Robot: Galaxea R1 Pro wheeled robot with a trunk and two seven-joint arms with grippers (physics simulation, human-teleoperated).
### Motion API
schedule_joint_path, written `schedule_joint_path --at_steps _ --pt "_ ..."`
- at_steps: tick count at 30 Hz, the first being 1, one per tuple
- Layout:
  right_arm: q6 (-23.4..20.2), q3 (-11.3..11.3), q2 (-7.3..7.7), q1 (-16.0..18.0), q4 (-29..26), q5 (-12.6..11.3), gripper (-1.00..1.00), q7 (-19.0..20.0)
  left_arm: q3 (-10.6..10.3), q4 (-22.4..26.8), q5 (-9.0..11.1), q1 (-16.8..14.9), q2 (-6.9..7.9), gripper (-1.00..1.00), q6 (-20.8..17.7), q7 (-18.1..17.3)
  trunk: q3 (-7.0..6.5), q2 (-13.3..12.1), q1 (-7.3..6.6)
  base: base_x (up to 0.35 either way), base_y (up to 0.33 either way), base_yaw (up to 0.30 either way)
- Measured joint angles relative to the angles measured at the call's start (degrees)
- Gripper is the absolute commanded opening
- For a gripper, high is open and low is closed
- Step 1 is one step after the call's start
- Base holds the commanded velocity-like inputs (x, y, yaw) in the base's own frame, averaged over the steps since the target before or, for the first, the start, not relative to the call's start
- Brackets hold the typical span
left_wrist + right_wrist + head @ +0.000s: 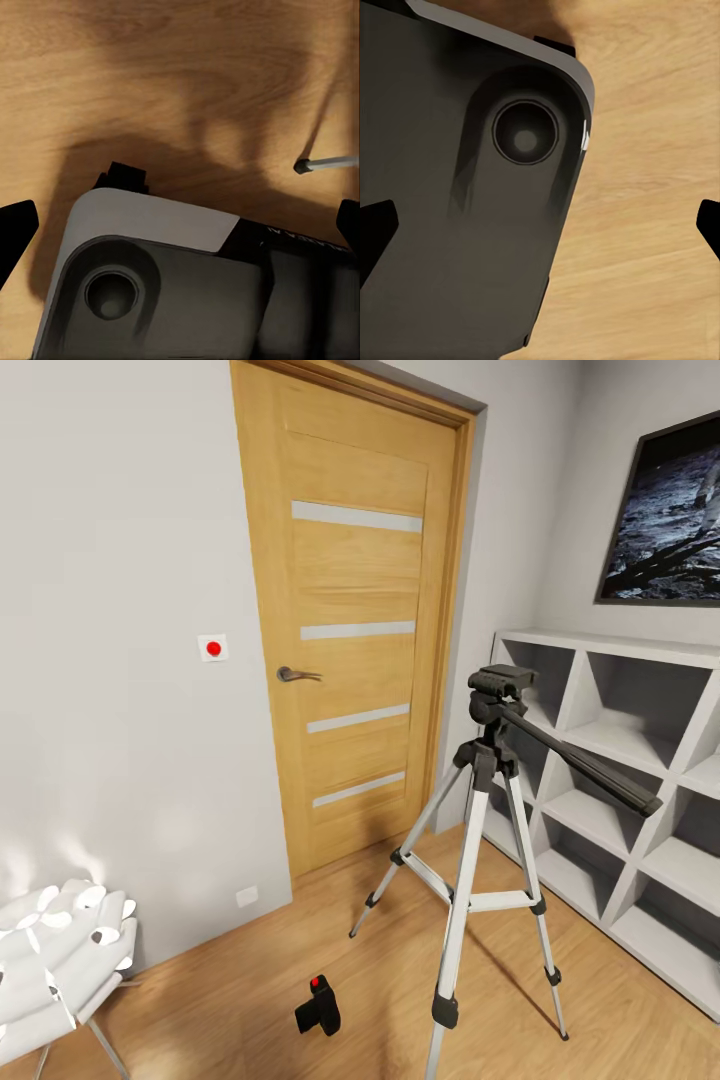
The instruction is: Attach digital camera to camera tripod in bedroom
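The tripod (487,830) stands on the wood plank floor (250,980), three silver-white legs splayed under a dark grey head with a long black handle. The small black boxy camera (318,1006) lies on the floor near the tripod's front foot, red button up. Behind the tripod is an oak door (350,610); beside it a white cube shelf (620,800). My left gripper (180,225) and right gripper (540,232) seem spread wide and empty, only dark fingertips showing.

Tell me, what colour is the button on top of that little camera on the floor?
Bright red, on the black digital camera, seen best in the head view.
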State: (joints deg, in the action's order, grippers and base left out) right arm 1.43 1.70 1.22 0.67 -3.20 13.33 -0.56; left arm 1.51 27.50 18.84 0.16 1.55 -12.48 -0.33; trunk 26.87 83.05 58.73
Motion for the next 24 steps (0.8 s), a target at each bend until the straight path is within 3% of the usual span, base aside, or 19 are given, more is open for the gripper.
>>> schedule_joint_path --at_steps 8,19,24 --pt "-0.02 0.00 -0.05 0.00 0.00 -0.05 1.00 0.00 -0.09 -0.05 -0.59 0.00 0.10 1.00 -0.49 -0.08 0.00 0.00 0.00 0.000 0.000 -0.020" --pt "-0.08 -0.05 -0.08 -0.01 -0.02 -0.05 1.00 -0.04 0.14 -1.52 -0.34 0.00 0.24 1.00 -0.39 0.39 0.00 0.00 0.00 0.000 0.000 -0.219" --pt "-0.08 -0.07 -0.08 -0.01 -0.02 -0.03 1.00 -0.03 0.24 -5.05 -0.12 0.01 0.39 1.00 -0.39 0.41 0.00 0.00 0.00 0.000 0.000 -0.239"
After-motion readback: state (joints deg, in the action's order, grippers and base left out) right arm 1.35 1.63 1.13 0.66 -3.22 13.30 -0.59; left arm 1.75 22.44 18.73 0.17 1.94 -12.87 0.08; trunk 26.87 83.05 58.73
